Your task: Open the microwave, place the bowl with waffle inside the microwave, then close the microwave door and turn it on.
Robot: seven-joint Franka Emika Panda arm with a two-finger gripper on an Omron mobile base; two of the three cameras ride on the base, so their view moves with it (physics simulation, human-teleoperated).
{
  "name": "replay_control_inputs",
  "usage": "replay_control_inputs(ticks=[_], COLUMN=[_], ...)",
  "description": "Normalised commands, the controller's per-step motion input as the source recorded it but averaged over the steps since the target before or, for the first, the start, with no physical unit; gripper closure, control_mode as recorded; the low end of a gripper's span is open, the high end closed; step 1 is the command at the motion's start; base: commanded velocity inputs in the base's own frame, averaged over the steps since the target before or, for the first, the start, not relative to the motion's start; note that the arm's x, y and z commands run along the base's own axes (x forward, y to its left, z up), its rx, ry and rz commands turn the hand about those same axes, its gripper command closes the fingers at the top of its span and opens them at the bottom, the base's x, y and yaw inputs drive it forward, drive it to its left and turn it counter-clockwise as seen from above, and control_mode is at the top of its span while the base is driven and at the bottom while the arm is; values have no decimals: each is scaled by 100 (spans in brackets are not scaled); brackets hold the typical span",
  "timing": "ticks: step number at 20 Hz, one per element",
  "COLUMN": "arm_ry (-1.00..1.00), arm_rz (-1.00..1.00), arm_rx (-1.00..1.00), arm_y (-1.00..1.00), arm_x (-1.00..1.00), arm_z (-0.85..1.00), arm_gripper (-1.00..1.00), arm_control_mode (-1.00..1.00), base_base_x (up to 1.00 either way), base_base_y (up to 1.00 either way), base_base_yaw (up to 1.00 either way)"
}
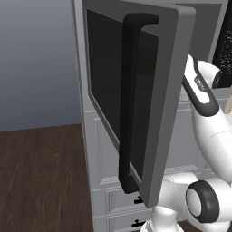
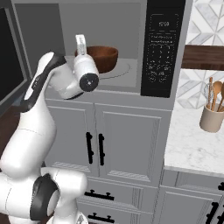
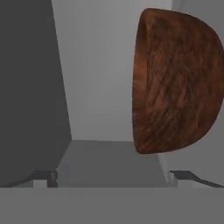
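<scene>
Bowl (image 2: 101, 58) inside microwave (image 2: 166, 48), contents hidden, hand (image 3: 113, 177) spread empty, fingertips cropped

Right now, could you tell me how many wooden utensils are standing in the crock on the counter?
3 show: wooden utensils standing together in the beige crock on the marble counter, right of the microwave. The picture's edge cuts the crock, so more may be hidden.

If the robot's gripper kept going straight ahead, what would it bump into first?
Probably the back wall inside the microwave. In the hand view the open gripper aims past the brown bowl, which sits off to one side. Depth is hard to judge, so one finger might still brush the bowl.
</scene>
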Motion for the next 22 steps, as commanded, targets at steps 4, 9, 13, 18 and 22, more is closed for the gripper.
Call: replay_control_inputs(ticks=[4, 9, 13, 18, 22], arm_ry=[11, 20, 17, 19, 11], arm_rz=[0, 0, 0, 0, 0], arm_rx=[-2, 0, 0, 0, 0], arm_y=[-1, -10, -17, -2, 0], arm_x=[-100, -100, -100, -100, -100], arm_z=[34, 21, 26, 10, 0], arm_gripper=[-100, -100, -100, 100, 100], arm_control_mode=[-100, -100, -100, -100, -100], base_base_x=[0, 0, 0, 0, 0], base_base_y=[0, 0, 0, 0, 0], base_base_yaw=[0, 0, 0, 0, 0])
